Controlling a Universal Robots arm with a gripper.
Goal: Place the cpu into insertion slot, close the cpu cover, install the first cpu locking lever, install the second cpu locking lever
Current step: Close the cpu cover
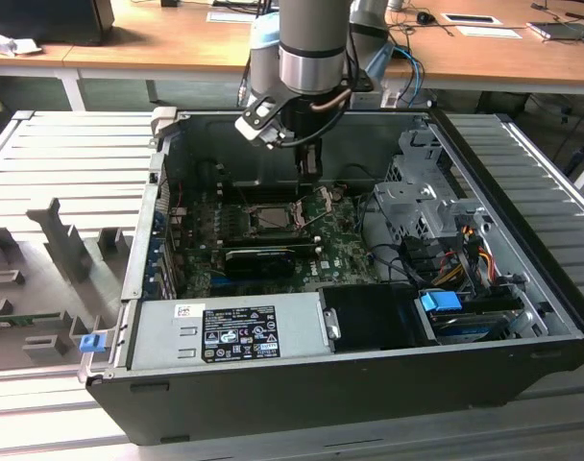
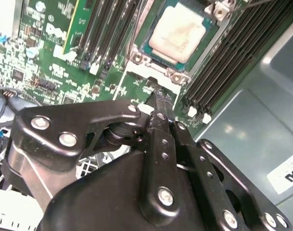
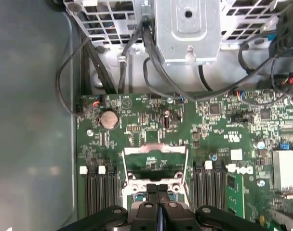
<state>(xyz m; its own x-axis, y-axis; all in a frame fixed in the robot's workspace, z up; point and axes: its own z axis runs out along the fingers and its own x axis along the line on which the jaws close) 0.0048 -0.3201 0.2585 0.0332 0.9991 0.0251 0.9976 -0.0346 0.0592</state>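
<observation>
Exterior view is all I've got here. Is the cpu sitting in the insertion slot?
Observer: Yes. In the second wrist view the cpu lies flat inside the insertion slot, pale grey face up.
Operator: What is the pincer doing?
Observer: In both wrist views the pincer is shut, its fingers pressed together with nothing visible between them.
Operator: Is it over the chip?
Observer: No. In the second wrist view its tip is beside the socket, over the green board, clear of the cpu.

Slatted grey bench [image 1: 71,154] carries open computer case [image 1: 369,384].
</observation>
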